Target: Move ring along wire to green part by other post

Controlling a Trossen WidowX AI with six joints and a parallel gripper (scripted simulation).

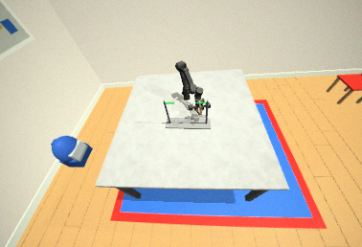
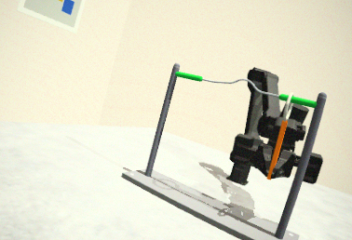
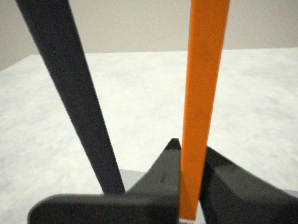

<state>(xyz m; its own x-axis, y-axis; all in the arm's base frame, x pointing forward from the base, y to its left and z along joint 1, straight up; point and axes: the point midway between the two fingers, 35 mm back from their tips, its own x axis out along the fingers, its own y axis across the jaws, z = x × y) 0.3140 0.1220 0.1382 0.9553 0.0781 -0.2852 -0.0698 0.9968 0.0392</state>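
The pale ring [image 2: 288, 110] is around the green part [image 2: 304, 101] [image 1: 201, 102] by the right post [image 2: 304, 162] [image 1: 207, 115], near that part's inner end. The orange handle [image 2: 277, 148] [image 3: 201, 90] [image 1: 200, 110] hangs below it, slightly tilted. My gripper [image 2: 270, 173] [image 3: 183, 145] is shut on the handle's lower part, below the wire. The thin grey wire [image 2: 219, 82] curves to the other green part [image 2: 189, 76] [image 1: 169, 102] at the left post [image 2: 162, 125] [image 1: 167, 114]. Whether the ring touches the green part cannot be told.
A grey base plate [image 2: 186, 201] [image 1: 189, 126] carries both posts on the white table [image 1: 192, 162]. In the wrist view a dark post [image 3: 75, 85] stands left of the handle. In the exterior view, parts of my gripper's body show behind the right post; the gap is unclear.
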